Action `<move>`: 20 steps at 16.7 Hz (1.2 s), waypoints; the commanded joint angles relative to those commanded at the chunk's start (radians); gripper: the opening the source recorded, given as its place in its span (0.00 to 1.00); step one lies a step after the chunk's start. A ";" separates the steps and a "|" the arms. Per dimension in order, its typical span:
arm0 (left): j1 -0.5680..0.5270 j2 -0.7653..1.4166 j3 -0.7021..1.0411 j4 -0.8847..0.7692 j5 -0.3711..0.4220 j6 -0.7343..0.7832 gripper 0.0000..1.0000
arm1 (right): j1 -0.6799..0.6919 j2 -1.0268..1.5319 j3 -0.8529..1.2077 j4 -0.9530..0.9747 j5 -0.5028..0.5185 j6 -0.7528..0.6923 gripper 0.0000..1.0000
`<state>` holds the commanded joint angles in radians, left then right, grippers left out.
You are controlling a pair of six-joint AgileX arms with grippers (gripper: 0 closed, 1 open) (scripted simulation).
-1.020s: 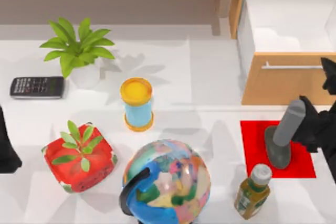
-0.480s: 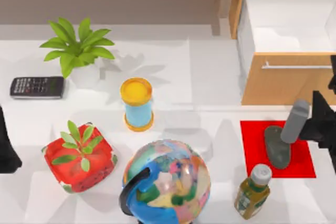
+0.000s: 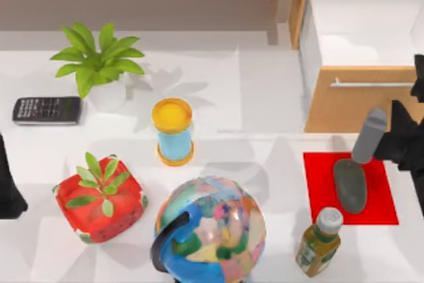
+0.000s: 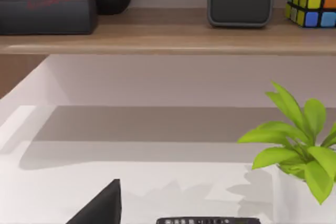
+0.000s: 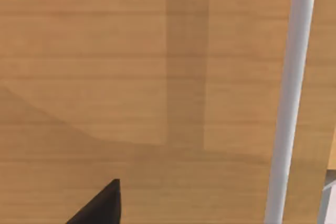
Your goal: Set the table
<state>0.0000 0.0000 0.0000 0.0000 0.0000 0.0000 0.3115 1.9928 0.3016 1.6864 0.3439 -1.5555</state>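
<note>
The white table point(image 3: 265, 97) carries a red mat point(image 3: 318, 183) at its right side. A dark grey oval mouse point(image 3: 350, 185) lies flat on that mat, free of any grip. My right gripper point(image 3: 405, 138) hovers at the table's right edge, just beyond the mat's far right corner and apart from the mouse. A light grey cylinder point(image 3: 370, 136) juts from it toward the mat. The right wrist view faces the wooden drawer front point(image 5: 131, 77). My left arm point(image 3: 8, 183) stays parked at the left edge.
Behind the mat stands a wood cabinet with an open white drawer point(image 3: 361, 28). A bottle point(image 3: 318, 242) stands in front of the mat. A globe point(image 3: 211, 230), yellow-topped cup point(image 3: 173, 130), red planter point(image 3: 99, 198), potted plant point(image 3: 99, 64) and remote control sit to the left.
My right arm drew back toward the cabinet and the right edge. Its grey cylinder no longer overlaps the mouse, which stayed in place on the mat.
</note>
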 joint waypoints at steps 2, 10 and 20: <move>0.000 0.000 0.000 0.000 0.000 0.000 1.00 | -0.003 0.001 0.008 -0.006 -0.003 0.000 1.00; 0.000 0.000 0.000 0.000 0.000 0.000 1.00 | -0.003 0.001 0.008 -0.006 -0.003 0.000 0.55; 0.000 0.000 0.000 0.000 0.000 0.000 1.00 | -0.003 0.001 0.008 -0.006 -0.003 0.000 0.00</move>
<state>0.0000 0.0000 0.0000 0.0000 0.0000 0.0000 0.3082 1.9940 0.3092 1.6800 0.3406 -1.5554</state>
